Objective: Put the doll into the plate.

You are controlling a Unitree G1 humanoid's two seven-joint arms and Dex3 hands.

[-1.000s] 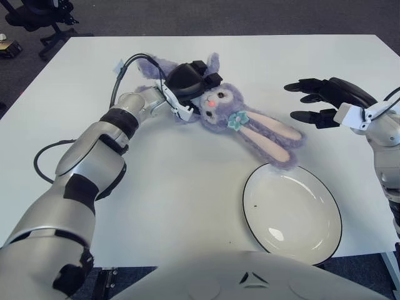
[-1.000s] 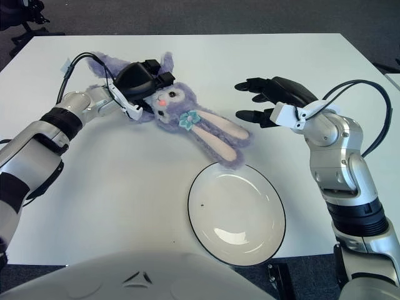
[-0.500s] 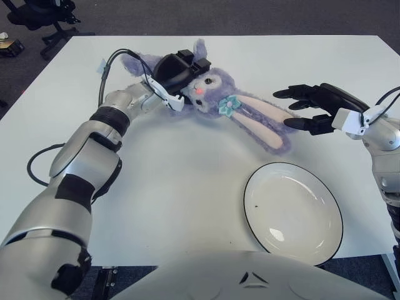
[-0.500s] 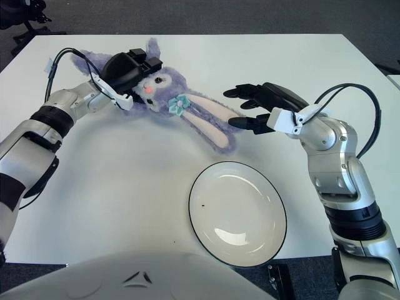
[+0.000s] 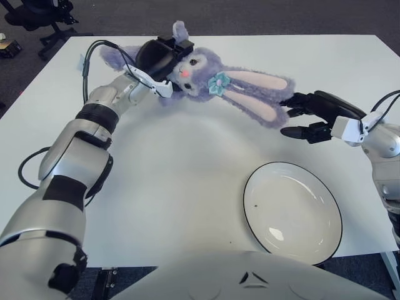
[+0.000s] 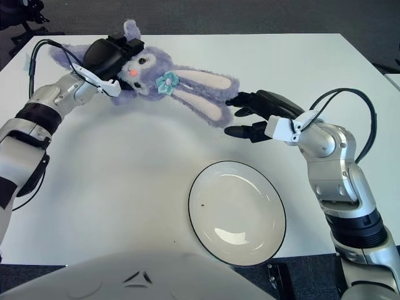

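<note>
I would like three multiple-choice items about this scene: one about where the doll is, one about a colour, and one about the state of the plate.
1. Where is the doll?
A. In the plate
B. Held by the left hand at the far left of the table
C. On the floor

2. What colour is the flower bow at the doll's neck?
A. Teal
B. Red
C. Yellow

3. What is the state of the plate?
A. Holding the doll
B. Turned upside down
C. Nothing in it

Answers:
1. B: the left hand grips the body of the doll, while its long ears stretch toward the open right hand.
2. A: the flower bow is teal against the purple fur.
3. C: the plate lies right side up at the near right with nothing in it.
</note>
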